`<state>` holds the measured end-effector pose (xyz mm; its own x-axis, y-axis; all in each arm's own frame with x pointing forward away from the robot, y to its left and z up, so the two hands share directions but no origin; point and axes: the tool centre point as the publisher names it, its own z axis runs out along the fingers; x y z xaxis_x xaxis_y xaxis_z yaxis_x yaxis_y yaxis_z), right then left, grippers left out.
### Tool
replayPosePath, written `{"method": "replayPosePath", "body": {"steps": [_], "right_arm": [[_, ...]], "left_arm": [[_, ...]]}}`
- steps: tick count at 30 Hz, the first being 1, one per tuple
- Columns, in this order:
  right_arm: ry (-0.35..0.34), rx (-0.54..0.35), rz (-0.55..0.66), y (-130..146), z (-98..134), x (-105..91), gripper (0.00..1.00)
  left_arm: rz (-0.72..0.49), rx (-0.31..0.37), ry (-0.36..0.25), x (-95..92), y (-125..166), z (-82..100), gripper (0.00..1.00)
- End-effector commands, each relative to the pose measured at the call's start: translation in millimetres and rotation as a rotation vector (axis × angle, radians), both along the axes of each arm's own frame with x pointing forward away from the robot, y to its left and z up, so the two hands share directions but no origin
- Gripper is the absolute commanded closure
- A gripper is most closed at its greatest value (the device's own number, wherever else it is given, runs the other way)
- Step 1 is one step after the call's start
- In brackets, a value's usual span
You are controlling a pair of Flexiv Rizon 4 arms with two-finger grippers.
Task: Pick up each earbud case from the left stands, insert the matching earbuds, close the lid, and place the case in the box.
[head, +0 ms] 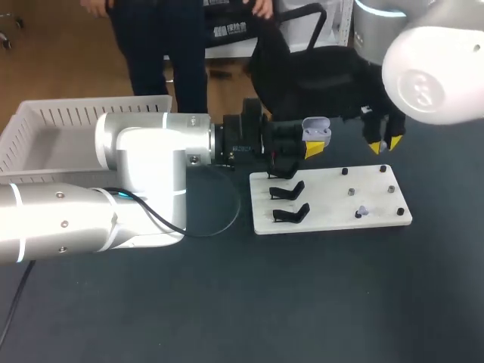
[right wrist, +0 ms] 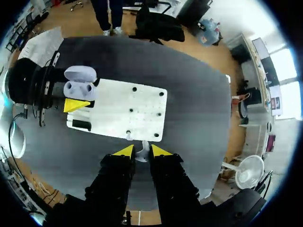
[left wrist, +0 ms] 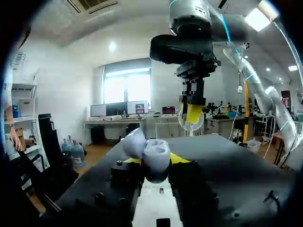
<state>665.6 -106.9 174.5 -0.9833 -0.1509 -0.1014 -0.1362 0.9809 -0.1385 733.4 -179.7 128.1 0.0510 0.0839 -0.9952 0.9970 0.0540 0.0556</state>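
A lavender earbud case, lid open, is held above the left end of the white board; my left gripper is shut on it. From the left wrist the case sits between the yellow tips. My right gripper hangs over the board's far right corner. In the right wrist view it is shut on a small pale earbud. That view also shows the case with two empty wells. Another earbud rests on the board near its right end.
Empty black stands sit on the board's left part, and small pegs dot its right part. A white slatted box stands at the table's far left. My left arm lies across the table between box and board.
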Motion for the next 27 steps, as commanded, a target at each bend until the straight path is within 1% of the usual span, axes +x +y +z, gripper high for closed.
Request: {"method": "replayPosePath", "body": {"steps": [1, 2, 4, 5, 7, 8, 9, 10, 11, 17, 18, 19, 20, 27], "right_arm": [[-0.022, 0.154, -0.380, 7, 1, 11.3, 1.00], [-0.020, 0.144, -0.443, 9, 1, 11.5, 1.00], [-0.021, 0.181, -0.518, 15, 1, 12.9, 1.00], [-0.018, 0.177, -0.561, 19, 2, 12.5, 1.00], [-0.043, 0.177, -0.632, 24, 5, 11.4, 1.00], [-0.056, 0.182, -0.647, 27, 6, 11.3, 1.00], [-0.076, 0.166, -0.694, 28, 8, 9.7, 1.00], [-0.079, 0.162, -0.709, 30, 9, 9.0, 1.00], [-0.082, 0.178, -0.743, 31, 9, 8.4, 1.00], [-0.127, 0.120, -0.837, 36, 14, 0.7, 1.00], [-0.135, 0.118, -0.850, 36, 14, 0.0, 1.00], [-0.128, 0.119, -0.857, 37, 15, 0.0, 1.00], [-0.142, 0.138, -0.873, 37, 14, -1.5, 1.00], [-0.142, 0.138, -0.873, 37, 14, -1.5, 1.00]], "left_arm": [[0.011, -0.004, -0.005, -2.9, 0, -0.6, 1.00], [0.011, -0.004, -0.005, -2.9, 0, -0.6, 1.00], [0.011, -0.004, -0.005, -2.9, 0, -0.6, 1.00], [0.011, -0.004, -0.005, -2.9, 0, -0.6, 1.00], [0.011, -0.004, -0.005, -2.9, 0, -0.6, 1.00], [0.011, -0.004, -0.005, -2.9, 0, -0.6, 1.00], [0.011, -0.004, -0.005, -2.9, 0, -0.6, 1.00], [0.011, -0.004, -0.005, -2.9, 0, -0.6, 1.00], [0.011, -0.004, -0.005, -2.9, 0, -0.6, 1.00], [0.011, -0.004, -0.005, -2.9, 0, -0.6, 1.00], [0.011, -0.004, -0.005, -2.9, 0, -0.6, 1.00], [0.011, -0.004, -0.005, -2.9, 0, -0.6, 1.00], [0.011, -0.004, -0.005, -2.9, 0, -0.6, 1.00], [0.011, -0.004, -0.005, -2.9, 0, -0.6, 1.00]]}}
